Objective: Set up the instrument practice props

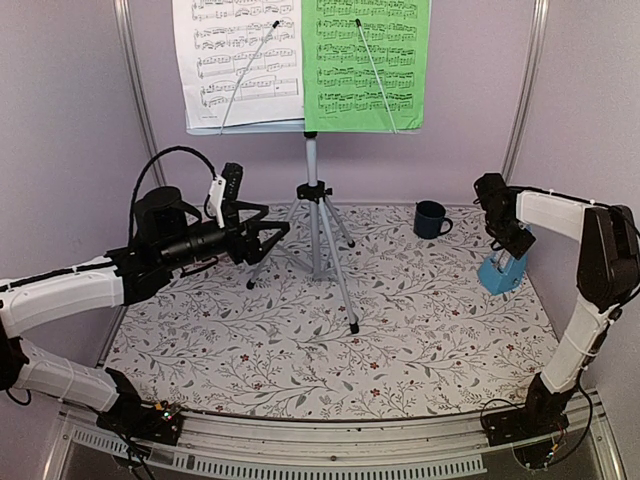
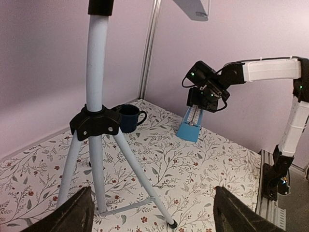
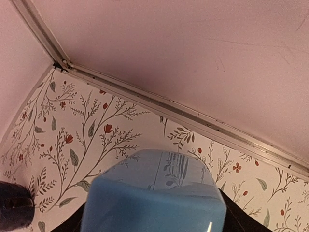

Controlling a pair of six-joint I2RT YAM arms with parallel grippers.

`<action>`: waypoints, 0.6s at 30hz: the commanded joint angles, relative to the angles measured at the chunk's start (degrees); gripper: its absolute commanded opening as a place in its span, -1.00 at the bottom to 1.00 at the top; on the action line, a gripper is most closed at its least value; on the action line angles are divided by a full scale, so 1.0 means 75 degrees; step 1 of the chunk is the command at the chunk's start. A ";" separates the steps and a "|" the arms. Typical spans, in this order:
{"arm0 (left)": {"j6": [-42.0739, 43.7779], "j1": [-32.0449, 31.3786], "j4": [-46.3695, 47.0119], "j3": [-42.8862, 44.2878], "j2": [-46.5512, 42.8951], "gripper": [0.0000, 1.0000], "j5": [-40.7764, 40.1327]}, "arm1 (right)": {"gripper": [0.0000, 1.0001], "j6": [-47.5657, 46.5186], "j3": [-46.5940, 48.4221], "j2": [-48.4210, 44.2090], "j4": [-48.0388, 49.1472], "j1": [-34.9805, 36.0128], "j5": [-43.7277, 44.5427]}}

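The music stand point(image 1: 313, 190) stands on its silver tripod at the back centre. A white sheet-music page point(image 1: 235, 55) and a green one point(image 1: 365, 60) rest on its desk. My left gripper point(image 1: 265, 232) hovers open just left of the tripod, whose pole point(image 2: 96, 72) and legs show ahead of my left gripper point(image 2: 154, 217). The small blue metronome point(image 1: 500, 272) sits on the mat at the right wall. My right gripper point(image 1: 508, 250) comes down over its top. In the right wrist view the metronome point(image 3: 154, 193) fills the gap between the fingers of my right gripper point(image 3: 152, 223), which are closing on its sides.
A dark blue mug point(image 1: 431, 218) stands at the back, between the stand and the metronome; its rim shows at the right wrist view's lower left point(image 3: 14, 212). The lilac back and side walls close in the floral mat point(image 1: 300, 340).
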 commanded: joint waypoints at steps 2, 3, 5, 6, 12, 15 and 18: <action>-0.0034 0.0107 0.0296 0.0025 0.0179 0.71 0.0046 | 0.30 -0.0999 -0.0455 -0.0502 0.0831 0.0392 -0.0061; -0.0020 0.0106 0.0304 0.0016 0.0208 0.70 0.0041 | 0.28 -0.1294 -0.0555 -0.0609 0.1027 0.0442 -0.0104; 0.0023 0.0112 0.0299 -0.0014 0.0253 0.71 0.0028 | 0.23 -0.1781 -0.0745 -0.0853 0.1501 0.0572 -0.0259; 0.0063 0.0110 0.0319 -0.0035 0.0266 0.71 0.0033 | 0.19 -0.2222 -0.0850 -0.0994 0.1850 0.0614 -0.0452; 0.0185 0.0095 0.0508 -0.0198 0.0362 0.71 0.0115 | 0.14 -0.4466 -0.1889 -0.2062 0.3790 0.0705 -0.2686; 0.0254 0.0038 0.0645 -0.0316 0.0428 0.70 0.0214 | 0.11 -0.5514 -0.2413 -0.2636 0.4588 0.0729 -0.4060; 0.0379 -0.0048 0.0732 -0.0384 0.0518 0.68 0.0202 | 0.01 -0.6411 -0.2794 -0.3145 0.5122 0.0751 -0.5563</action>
